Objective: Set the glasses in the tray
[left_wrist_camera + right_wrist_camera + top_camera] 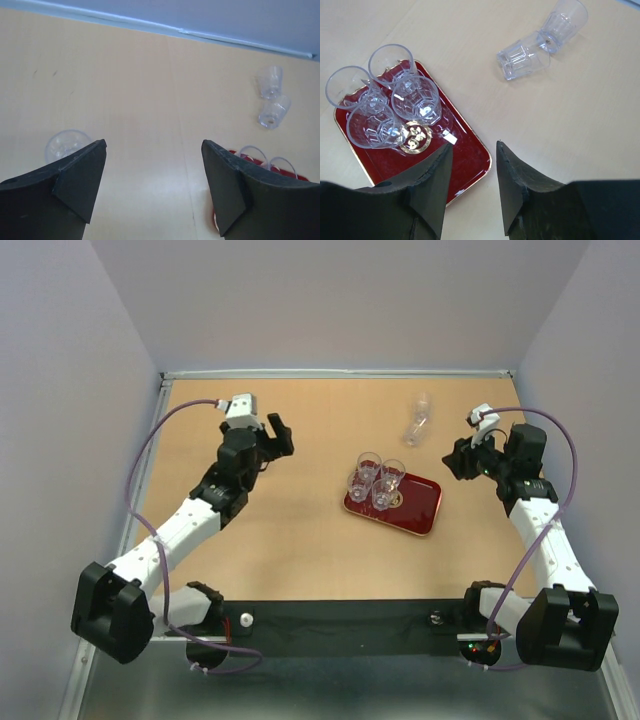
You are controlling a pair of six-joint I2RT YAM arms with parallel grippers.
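The dark red tray [422,510] lies right of the table's centre, with several clear glasses [378,480] standing upright on its left half. In the right wrist view the tray [467,152] shows those glasses [415,99] around its gold emblem [415,137]. Two more glasses sit on the table behind the tray, one upright [565,17] and one on its side [522,56]; they also show from above [418,418]. Another glass [64,145] stands by my left finger. My left gripper [280,435] [154,145] is open and empty. My right gripper [455,460] [474,147] is open and empty by the tray's back right corner.
The wooden table [300,530] is walled at the back and on both sides. A black strip [340,625] runs along the near edge between the arm bases. Purple cables loop off both arms.
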